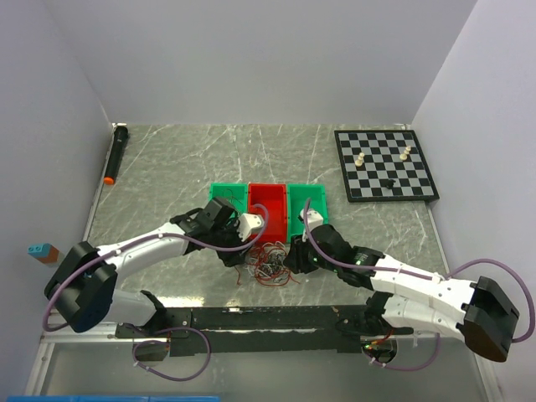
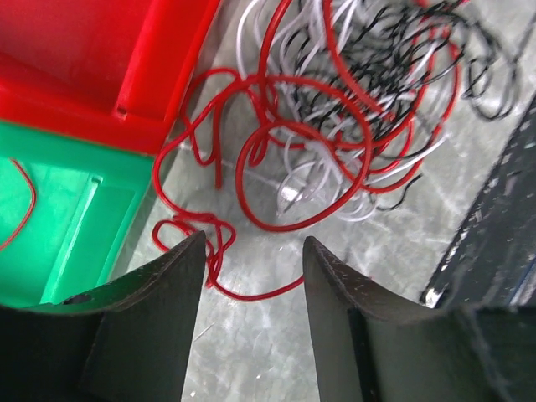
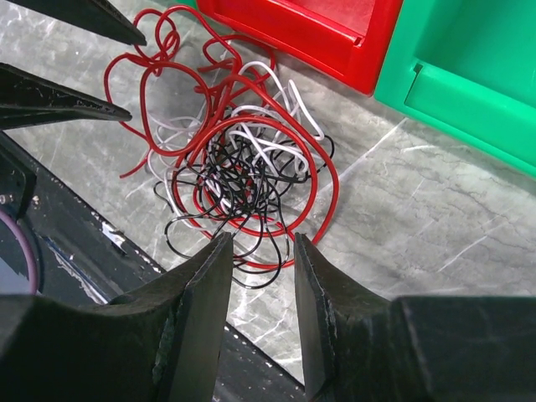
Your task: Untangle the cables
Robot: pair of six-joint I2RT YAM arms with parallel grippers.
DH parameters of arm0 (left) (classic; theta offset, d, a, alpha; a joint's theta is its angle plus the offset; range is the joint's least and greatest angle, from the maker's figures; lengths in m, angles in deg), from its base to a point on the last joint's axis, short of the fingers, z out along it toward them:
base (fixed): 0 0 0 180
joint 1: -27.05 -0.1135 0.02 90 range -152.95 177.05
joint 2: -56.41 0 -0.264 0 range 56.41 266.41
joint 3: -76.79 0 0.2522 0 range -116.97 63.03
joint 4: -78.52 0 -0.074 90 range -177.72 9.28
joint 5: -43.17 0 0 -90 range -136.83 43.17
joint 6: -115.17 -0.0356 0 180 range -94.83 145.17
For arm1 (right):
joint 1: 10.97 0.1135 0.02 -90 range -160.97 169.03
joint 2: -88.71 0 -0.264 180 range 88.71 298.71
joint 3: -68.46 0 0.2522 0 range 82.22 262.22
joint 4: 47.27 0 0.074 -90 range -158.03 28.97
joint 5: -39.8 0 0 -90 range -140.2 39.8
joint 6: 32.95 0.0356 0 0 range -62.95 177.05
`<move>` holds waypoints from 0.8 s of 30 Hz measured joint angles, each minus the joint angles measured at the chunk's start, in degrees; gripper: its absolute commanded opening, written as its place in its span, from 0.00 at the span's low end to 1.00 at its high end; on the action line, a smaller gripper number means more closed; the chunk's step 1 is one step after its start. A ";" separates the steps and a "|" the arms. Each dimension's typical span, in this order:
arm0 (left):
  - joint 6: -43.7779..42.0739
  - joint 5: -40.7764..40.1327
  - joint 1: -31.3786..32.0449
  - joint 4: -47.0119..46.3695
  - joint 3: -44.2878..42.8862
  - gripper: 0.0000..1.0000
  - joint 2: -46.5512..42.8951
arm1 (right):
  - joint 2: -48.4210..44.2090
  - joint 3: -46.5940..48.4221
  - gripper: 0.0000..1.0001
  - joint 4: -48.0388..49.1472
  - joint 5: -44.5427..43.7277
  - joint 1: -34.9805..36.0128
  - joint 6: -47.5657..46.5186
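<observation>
The cables form one tangle (image 1: 270,265) of red, white and black wires on the marble table, just in front of the red tray (image 1: 268,213). My left gripper (image 2: 251,251) is open and empty at the tangle's left edge, a red loop (image 2: 209,251) lying at its fingertips. My right gripper (image 3: 261,243) is open and empty at the tangle's right edge, black loops (image 3: 243,197) lying just ahead of its fingertips. In the right wrist view the tangle (image 3: 234,159) lies between both grippers. A single red wire (image 2: 25,205) lies in the left green tray (image 2: 75,218).
Three trays stand in a row: green (image 1: 224,198), red, green (image 1: 308,206). A chessboard (image 1: 385,164) with a few pieces lies at the back right. A black marker with an orange tip (image 1: 115,152) lies at the back left. A black rail (image 1: 268,318) runs along the near edge.
</observation>
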 measured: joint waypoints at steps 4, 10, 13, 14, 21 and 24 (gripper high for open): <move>-0.87 -1.73 0.02 0.92 0.04 0.60 -0.02 | 1.05 0.00 0.42 0.31 0.00 0.00 0.00; -1.49 -2.67 0.09 0.00 0.70 0.53 -0.68 | 2.10 0.00 0.42 1.20 0.50 0.00 0.02; -1.51 -3.37 0.20 -0.81 0.94 0.50 1.07 | 2.19 0.00 0.42 1.27 0.90 0.00 0.09; -1.49 -3.63 0.24 -1.11 0.94 0.48 1.75 | 2.19 0.00 0.42 1.31 0.96 0.00 0.20; -1.79 -4.72 0.81 -2.34 0.94 0.01 4.31 | 2.14 -0.04 0.41 1.33 1.14 0.00 0.68; -2.14 -4.92 1.01 -2.29 0.94 0.01 4.28 | 2.14 -0.17 0.41 1.38 1.18 0.00 0.81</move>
